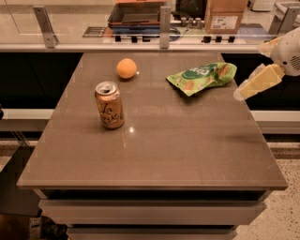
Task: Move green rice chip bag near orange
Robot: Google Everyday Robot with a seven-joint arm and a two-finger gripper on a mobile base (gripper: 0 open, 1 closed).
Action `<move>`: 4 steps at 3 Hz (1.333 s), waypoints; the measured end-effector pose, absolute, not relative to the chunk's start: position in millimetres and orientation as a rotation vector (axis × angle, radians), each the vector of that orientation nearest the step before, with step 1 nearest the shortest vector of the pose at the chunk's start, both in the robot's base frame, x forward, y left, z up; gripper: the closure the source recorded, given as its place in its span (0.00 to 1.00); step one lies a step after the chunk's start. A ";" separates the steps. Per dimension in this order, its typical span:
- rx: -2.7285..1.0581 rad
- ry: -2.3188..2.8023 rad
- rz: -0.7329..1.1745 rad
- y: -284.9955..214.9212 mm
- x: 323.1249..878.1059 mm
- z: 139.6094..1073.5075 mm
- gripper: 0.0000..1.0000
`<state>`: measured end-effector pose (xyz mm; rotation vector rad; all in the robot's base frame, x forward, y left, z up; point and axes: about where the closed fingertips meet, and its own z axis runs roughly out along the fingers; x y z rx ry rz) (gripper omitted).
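Observation:
The green rice chip bag (202, 77) lies crinkled on the brown table (154, 145), at the back right. The orange (126, 68) sits at the back, left of the bag with a clear gap between them. My gripper (249, 70) hovers at the table's right edge, just right of the bag and not touching it. Its pale fingers (260, 80) are spread open and hold nothing.
A tan-orange soda can (109, 105) stands upright in front of the orange, left of centre. A glass rail with metal posts (164, 21) runs behind the table. A cardboard box (226, 14) and a tray sit beyond it.

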<state>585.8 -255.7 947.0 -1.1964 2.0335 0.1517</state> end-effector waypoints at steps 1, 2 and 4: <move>-1.143 2.078 0.114 -259.9 596.1 939.7 0.00; -1.100 2.077 0.040 -261.6 622.3 929.5 0.00; -1.001 2.046 -0.073 -278.6 662.8 918.7 0.00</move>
